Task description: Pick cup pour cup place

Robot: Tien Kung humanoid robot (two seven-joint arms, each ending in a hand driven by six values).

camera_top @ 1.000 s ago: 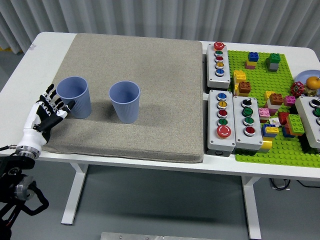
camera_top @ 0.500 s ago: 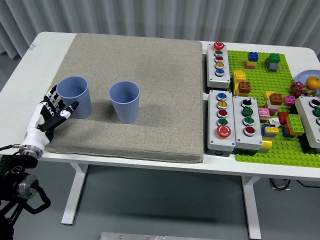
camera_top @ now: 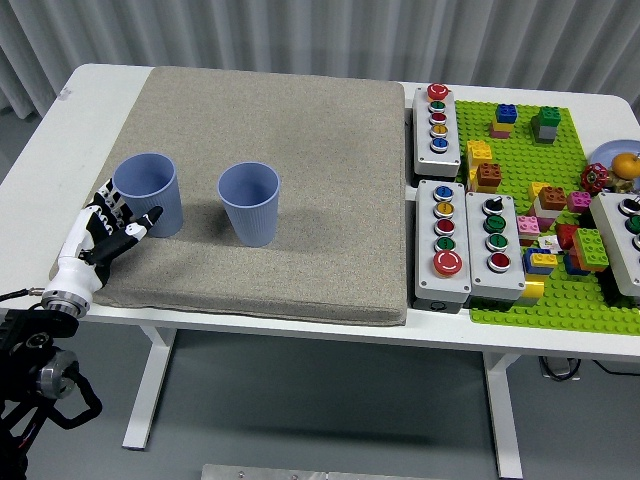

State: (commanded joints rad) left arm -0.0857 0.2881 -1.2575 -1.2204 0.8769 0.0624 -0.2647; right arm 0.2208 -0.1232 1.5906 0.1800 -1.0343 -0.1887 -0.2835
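Your left robot hand [camera_top: 108, 228] has its jointed black-and-white fingers [camera_top: 128, 229] spread loosely, gripping nothing, just beside the left cup [camera_top: 149, 193]. That cup is ribbed blue plastic, tapered, upright near the left edge of the coarse grey mat [camera_top: 265, 170]. A matching second cup [camera_top: 250, 203] stands apart to its right, with bare mat beyond it.

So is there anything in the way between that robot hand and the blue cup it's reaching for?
Nothing visible. The left hand is right beside the left cup with fingers open, with only bare grey mat around them. The second cup stands apart to the right, outside that path.
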